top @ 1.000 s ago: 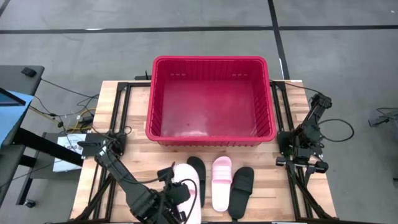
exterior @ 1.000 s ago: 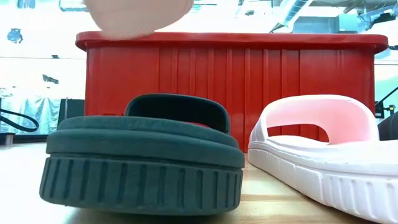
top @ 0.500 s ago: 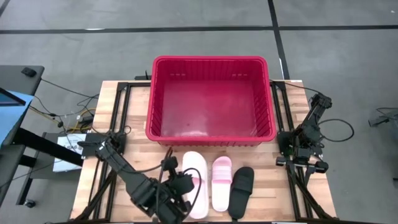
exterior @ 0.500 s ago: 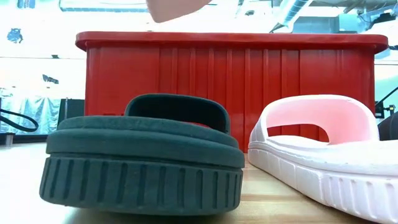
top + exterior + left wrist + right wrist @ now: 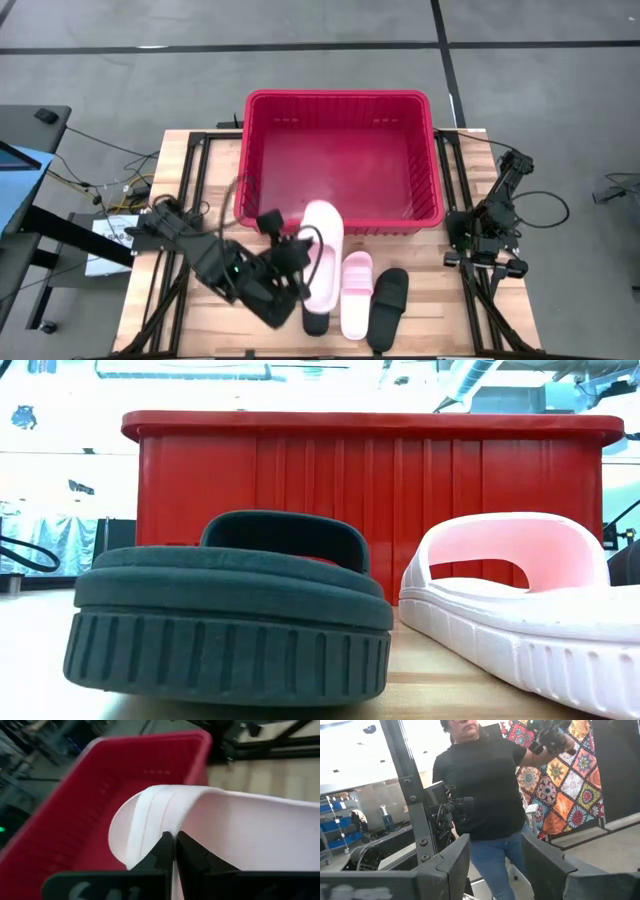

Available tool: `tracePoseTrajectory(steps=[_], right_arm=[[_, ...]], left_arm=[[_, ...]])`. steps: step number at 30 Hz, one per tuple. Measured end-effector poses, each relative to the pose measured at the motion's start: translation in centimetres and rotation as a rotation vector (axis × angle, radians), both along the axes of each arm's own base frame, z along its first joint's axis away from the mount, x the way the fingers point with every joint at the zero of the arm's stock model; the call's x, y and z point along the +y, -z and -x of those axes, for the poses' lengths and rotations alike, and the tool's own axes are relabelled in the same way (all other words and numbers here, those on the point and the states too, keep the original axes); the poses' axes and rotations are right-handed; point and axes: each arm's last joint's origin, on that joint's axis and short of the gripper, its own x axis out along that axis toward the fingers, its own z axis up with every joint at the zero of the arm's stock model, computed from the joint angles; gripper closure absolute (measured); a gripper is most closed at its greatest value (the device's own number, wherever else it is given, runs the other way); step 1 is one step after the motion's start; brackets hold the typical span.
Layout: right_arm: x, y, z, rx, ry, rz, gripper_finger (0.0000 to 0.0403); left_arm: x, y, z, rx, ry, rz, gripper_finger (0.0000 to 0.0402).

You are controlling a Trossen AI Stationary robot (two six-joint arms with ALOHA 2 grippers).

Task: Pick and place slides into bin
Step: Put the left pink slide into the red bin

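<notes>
Pinching a pink slide (image 5: 210, 830) edge between closed left fingers (image 5: 162, 852).

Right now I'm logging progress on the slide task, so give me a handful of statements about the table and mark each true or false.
1. The left gripper is shut on a pale pink slide. True.
2. That held slide already lies flat on the bin's floor. False: it is held up at the near wall of the red bin, mostly over the table.
3. A second pink slide lies on the table between two black slides. True: one black slide is to its right, the other black slide peeks out under the held one.
4. The right gripper is working inside the bin. False: it waits open at the table's right edge.
5. The bin holds two slides. False: none shows in it.
</notes>
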Motion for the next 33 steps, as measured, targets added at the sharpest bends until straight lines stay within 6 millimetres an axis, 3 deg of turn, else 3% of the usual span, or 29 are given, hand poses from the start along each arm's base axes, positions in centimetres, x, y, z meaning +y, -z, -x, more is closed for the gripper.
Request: tracePoseTrajectory(steps=[8, 18, 26, 33], right_arm=[[0.0, 0.0, 0.0, 0.0, 0.0, 0.0, 0.0236], [0.0, 0.0, 0.0, 0.0, 0.0, 0.0, 0.0236], [0.0, 0.0, 0.0, 0.0, 0.0, 0.0, 0.0236], [0.0, 0.0, 0.0, 0.0, 0.0, -0.001, 0.0236]], left_arm=[[6.3, -2.5, -0.3, 0.057, -0.064, -0.123, 0.0401], [16.7, -3.1, -3.1, 0.222, -0.036, -0.143, 0.0401], [24.4, -3.0, -3.0, 0.306, -0.01, -0.098, 0.0401], [28.3, -1.5, -3.1, 0.348, -0.007, -0.05, 0.0401]])
